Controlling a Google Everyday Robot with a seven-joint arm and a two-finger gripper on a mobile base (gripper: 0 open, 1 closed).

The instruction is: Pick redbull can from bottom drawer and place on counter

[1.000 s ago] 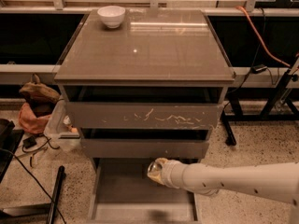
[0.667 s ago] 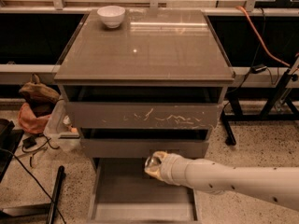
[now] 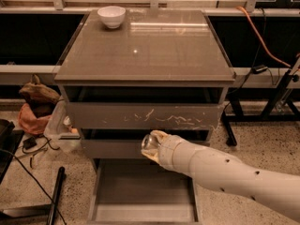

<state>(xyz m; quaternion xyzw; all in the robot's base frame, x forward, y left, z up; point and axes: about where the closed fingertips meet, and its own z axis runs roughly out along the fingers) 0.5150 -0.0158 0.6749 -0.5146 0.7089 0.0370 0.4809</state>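
Carrying the can up looks like the step in hand, judged from the layout. Landmark used: scratched drawer front (image 3: 140, 115).

Nearest the camera, two levels below the scratched front, the bottom drawer (image 3: 140, 196) is pulled out and its flat floor shows bare. The white arm (image 3: 225, 177) comes in from the lower right of the scratched front and crosses over the drawer's right side. The claw (image 3: 152, 147) sits just below the scratched front, level with the middle drawer (image 3: 108, 148) and above the bottom drawer. It appears closed around the redbull can (image 3: 148, 141): only a shiny round end shows at its tip, so the hold is a best reading. The can is clear of the drawer floor and not yet on the tabletop (image 3: 150, 50).

The tabletop lies above the scratched front, glossy and mostly free. A white bowl (image 3: 111, 16) stands at its far-left corner, well apart from the scratched front.

To do it well:
- Pull the claw back toward the camera before rising, since the scratched front and the tabletop edge overhang the straight-up path.
- Rise well above the tabletop lip, then move in over the middle of the slab, away from the bowl.
- Keep the can steady. It is slim and slick, so it may slip or tip.
- Set it down gently before releasing.
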